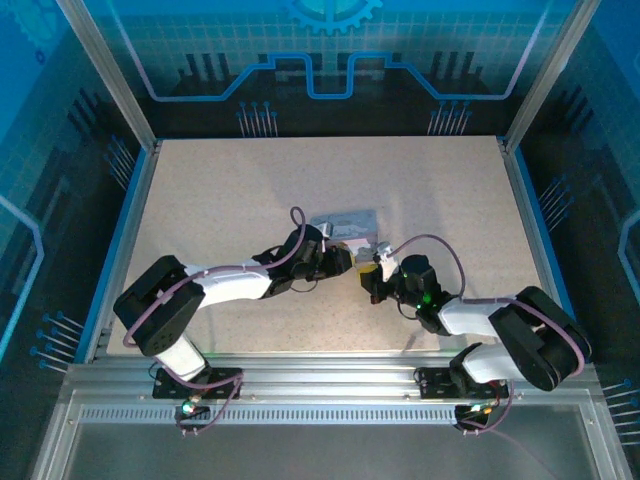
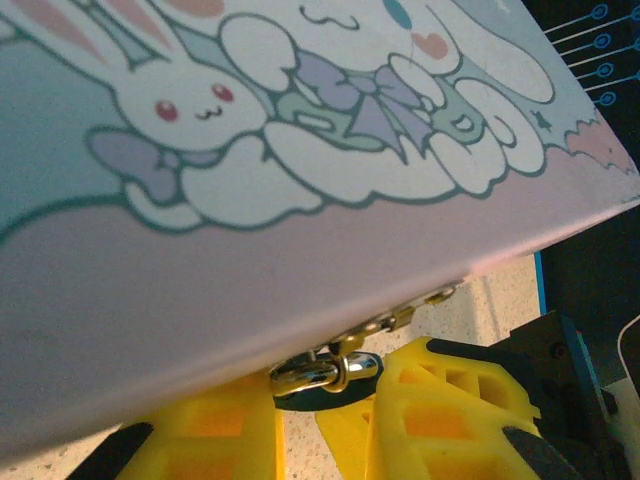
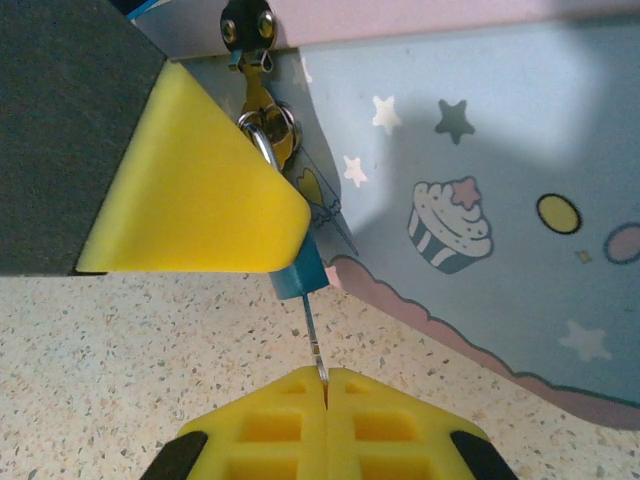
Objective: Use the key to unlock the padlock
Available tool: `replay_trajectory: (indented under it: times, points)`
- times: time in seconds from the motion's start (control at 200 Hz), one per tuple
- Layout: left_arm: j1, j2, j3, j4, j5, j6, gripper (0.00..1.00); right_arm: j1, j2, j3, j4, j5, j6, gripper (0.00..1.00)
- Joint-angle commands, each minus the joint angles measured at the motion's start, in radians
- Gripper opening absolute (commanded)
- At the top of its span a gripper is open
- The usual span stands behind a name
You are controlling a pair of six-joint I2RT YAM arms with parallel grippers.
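The padlock [image 3: 300, 276] has a small teal body, and its silver shackle [image 2: 315, 374] hangs through the hasp on the front of the pastel cartoon tin [image 2: 300, 150]. My left gripper [image 2: 325, 412] is shut on the padlock, one yellow finger on each side of it. In the right wrist view one left finger [image 3: 190, 190] covers most of the lock. The key [image 3: 313, 335] is a thin metal sliver, its tip in the underside of the padlock. My right gripper [image 3: 325, 386] is shut on the key's other end. Both grippers [image 1: 343, 262] [image 1: 368, 278] meet just in front of the tin [image 1: 345, 220].
The tin lies at the middle of the speckled table [image 1: 220, 200]. Metal frame posts and blue panels [image 1: 330, 60] stand along the back and sides. The rail [image 1: 320, 390] with both arm bases runs along the near edge.
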Motion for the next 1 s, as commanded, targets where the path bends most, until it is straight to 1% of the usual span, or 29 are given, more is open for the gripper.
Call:
replay_trajectory:
  times: [0.0,0.26,0.605,0.995]
  points:
    - [-0.001,-0.045,0.028,0.026,0.078,0.023,0.21,-0.017,0.012,0.023,0.057,-0.014,-0.024,0.00]
    - [0.005,-0.044,0.027,0.016,0.091,0.034,0.21,-0.052,0.040,0.051,0.075,-0.056,-0.040,0.00]
    - [0.007,-0.035,0.034,0.006,0.097,0.046,0.21,-0.077,0.131,0.098,0.121,-0.132,-0.052,0.00]
    - [0.007,-0.005,0.045,-0.028,0.114,0.069,0.21,-0.102,0.145,0.120,0.098,-0.130,-0.092,0.00]
